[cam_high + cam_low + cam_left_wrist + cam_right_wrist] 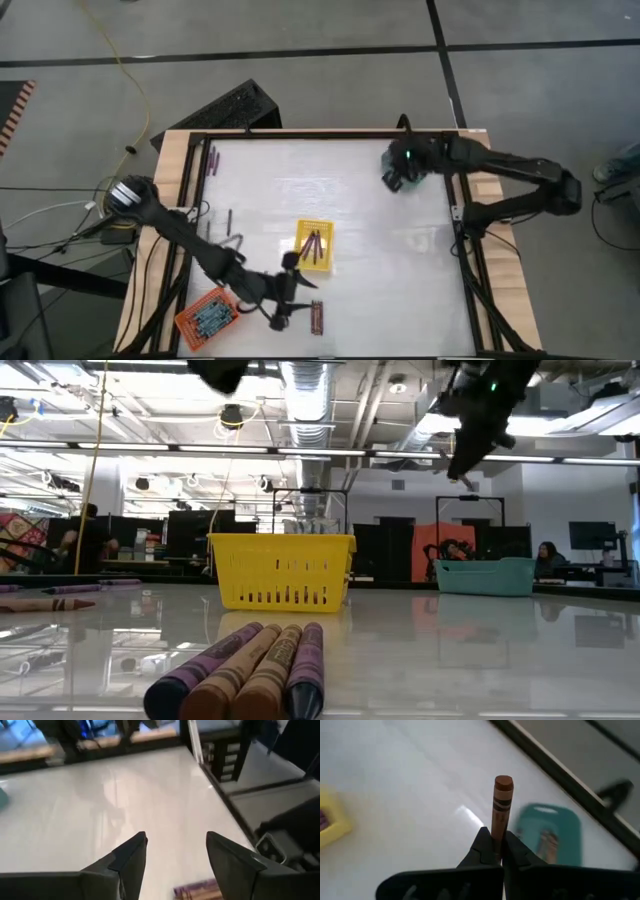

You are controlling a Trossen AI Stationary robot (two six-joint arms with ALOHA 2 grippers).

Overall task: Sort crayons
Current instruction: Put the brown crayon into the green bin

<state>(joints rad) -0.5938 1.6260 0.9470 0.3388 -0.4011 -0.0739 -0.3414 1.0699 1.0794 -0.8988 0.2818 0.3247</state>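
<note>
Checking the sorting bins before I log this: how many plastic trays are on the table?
3: a yellow tray near the table's middle, an orange tray at the front left corner, and a teal tray under the right hand. None seem hidden.

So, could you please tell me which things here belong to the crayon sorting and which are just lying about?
Job:
brown crayon in right gripper
crayons near left gripper
yellow tray
orange tray
teal tray

Lying about:
yellow cable
black keyboard-like object
</note>
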